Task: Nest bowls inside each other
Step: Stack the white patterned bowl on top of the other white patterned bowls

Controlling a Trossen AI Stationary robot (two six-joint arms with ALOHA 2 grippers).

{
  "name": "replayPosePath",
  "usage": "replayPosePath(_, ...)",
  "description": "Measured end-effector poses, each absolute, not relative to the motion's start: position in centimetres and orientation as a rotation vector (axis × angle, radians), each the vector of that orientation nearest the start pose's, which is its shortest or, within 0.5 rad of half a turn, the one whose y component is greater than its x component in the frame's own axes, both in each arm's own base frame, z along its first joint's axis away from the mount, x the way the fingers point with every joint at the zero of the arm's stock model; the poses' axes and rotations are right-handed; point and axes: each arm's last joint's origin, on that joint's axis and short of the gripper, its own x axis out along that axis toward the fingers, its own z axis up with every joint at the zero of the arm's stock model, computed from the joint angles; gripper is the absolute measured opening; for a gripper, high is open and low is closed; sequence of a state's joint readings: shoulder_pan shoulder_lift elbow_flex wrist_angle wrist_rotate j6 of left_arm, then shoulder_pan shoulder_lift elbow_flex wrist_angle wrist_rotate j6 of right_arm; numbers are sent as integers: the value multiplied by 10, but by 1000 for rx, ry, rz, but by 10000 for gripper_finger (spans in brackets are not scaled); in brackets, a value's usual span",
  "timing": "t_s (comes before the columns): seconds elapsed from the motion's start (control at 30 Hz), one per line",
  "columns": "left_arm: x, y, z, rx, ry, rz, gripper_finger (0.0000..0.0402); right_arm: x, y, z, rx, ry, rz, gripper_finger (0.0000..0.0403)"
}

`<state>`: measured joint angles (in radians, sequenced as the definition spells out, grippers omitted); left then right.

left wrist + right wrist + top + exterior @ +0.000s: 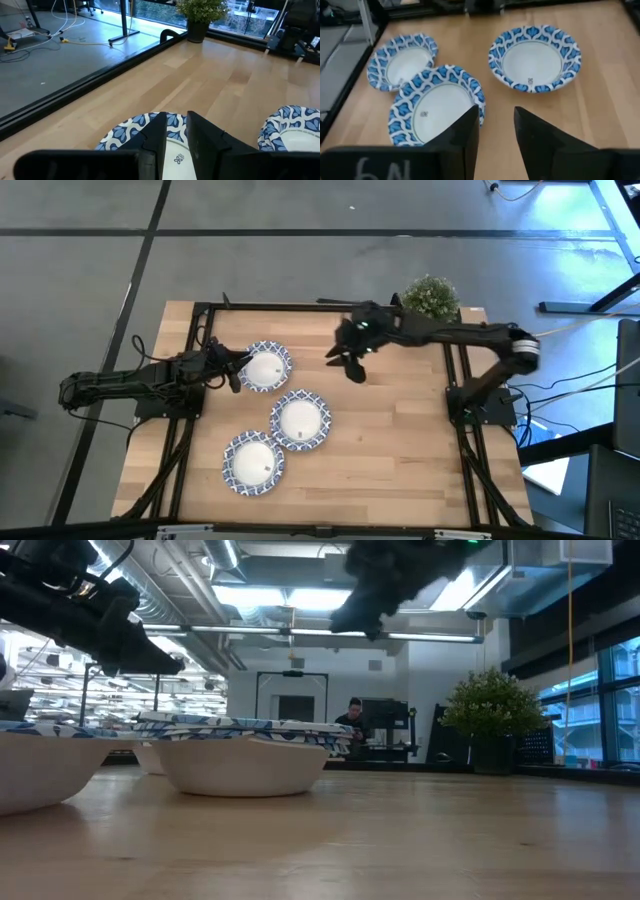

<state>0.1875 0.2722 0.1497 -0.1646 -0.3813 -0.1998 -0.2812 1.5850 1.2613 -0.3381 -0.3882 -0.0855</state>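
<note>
Right, you've got three bowl spots on the table (400, 460): the far bowl (264, 367), the middle bowl (300, 420) and the near bowl (253, 463). Middle and near touch at the rims, or very nearly; the far one sits just apart. Each shows a bare white centre with nothing loose in it. Whether any of them is already a nested stack, you can't tell from above, though the low view hints at layered rims.

Your left gripper (237, 368) hovers at the far bowl's left edge. In its wrist view the fingers (155, 137) stand a narrow gap apart over the rim, gripping nothing. Your right gripper (351, 365) hangs raised to the right of the far bowl, over bare wood, fingers (465, 131) parted and empty.

So by my read your left arm is parked and the right is drawing back, and the far bowl looks set to stay put. The next move calls for dropping the left fingers astride that rim, one inside and one outside, then pinching and lifting clear. The plant (431, 296) stays well out of the way at the far corner.
</note>
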Motion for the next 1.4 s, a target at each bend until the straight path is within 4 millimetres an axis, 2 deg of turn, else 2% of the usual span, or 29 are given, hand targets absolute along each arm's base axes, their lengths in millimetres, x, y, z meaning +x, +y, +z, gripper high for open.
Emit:
replayPosePath(0.23, 103, 31, 178, -171, 223, 591, 69, 290, -74, 266, 206, 486, 69, 124)
replayPosePath(0.47, 105, 31, 184, -176, 157, 585, 69, 259, -65, 243, 214, 338, 57, 124)
replayPosePath(0.63, 105, 31, 185, -176, 152, 585, 69, 242, -60, 226, 235, 324, 53, 124)
replayPosePath(0.8, 105, 31, 185, -181, 151, 579, 69, 233, -58, 212, 231, 337, 55, 124)
replayPosePath(0.97, 105, 30, 185, -196, 153, 544, 69, 227, -56, 204, 237, 242, 56, 124)
replayPosePath(1.13, 105, 30, 182, -217, 178, 549, 69, 227, -56, 208, 257, 176, 58, 124)
replayPosePath(1.23, 101, 29, 180, -258, 271, 570, 71, 229, -56, 211, 256, 168, 59, 124)
replayPosePath(1.4, 91, 30, 196, -293, 379, 635, 86, 229, -56, 211, 258, 166, 58, 124)
